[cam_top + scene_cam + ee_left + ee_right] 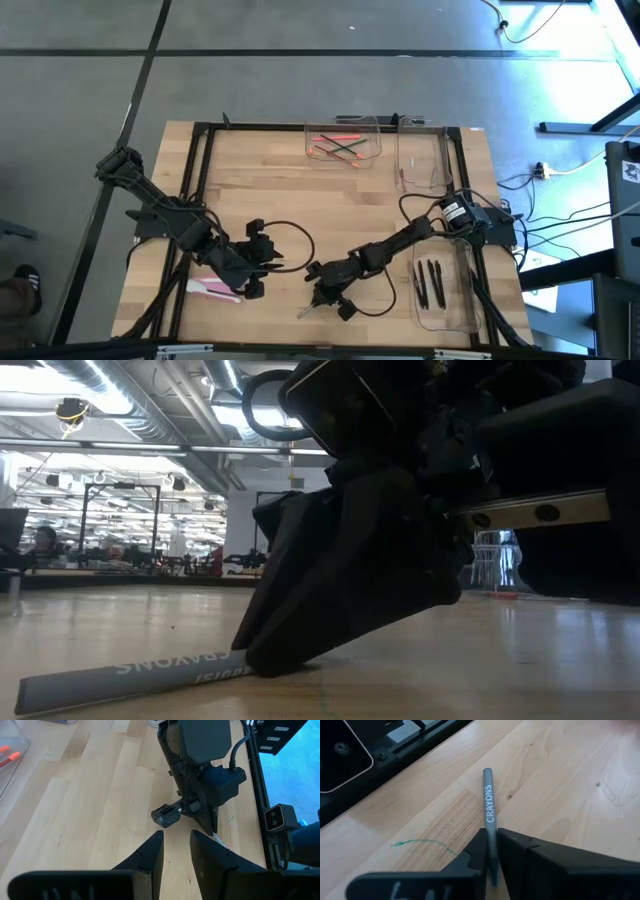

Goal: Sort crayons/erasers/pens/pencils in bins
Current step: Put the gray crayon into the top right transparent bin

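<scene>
Right gripper [490, 851] pinches the grey crayon [488, 805] at the table's [330, 200] near edge

Fingers narrow on its end; light, stiff, likely slick and brittle, so mid-shaft grip suits; left gripper [176, 851] hovers nearby, slightly parted, empty; bins [345, 142] well apart.

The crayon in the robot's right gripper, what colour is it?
Grey, with white lettering; the crayon shows best in the right wrist view, between the right gripper fingers.
</scene>
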